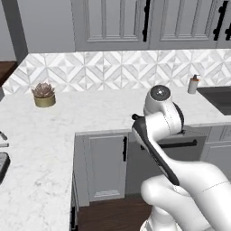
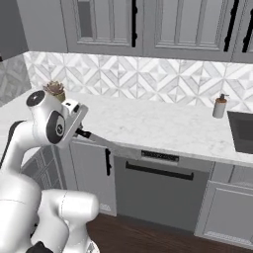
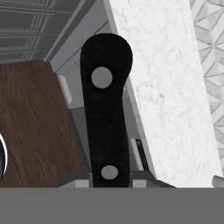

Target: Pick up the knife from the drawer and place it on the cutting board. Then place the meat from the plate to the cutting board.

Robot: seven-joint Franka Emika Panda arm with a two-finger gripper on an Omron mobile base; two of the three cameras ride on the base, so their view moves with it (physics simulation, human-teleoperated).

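Marble counter (image 2: pixel 163 126), arm raised with knife (image 3: pixel 105 109) in its grip.
Right base view shows the gripper (image 2: pixel 79 129) above the counter edge, narrow blade pointing right; hand view shows the black riveted handle clamped between closed fingers, seemingly over wood floor (image 3: pixel 35 127).

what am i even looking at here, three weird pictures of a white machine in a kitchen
It is a rendered kitchen with a white robot arm on a base that can drive. Two pictures come from cameras on that base, behind the arm to its left and right. The third comes from a camera on the hand, looking along the end effector. The end effector is shut on a knife: the hand view shows its black handle close up, and the right base view shows the blade pointing out over the grey cabinets. On the marble counter stand a small potted plant and a soap bottle.
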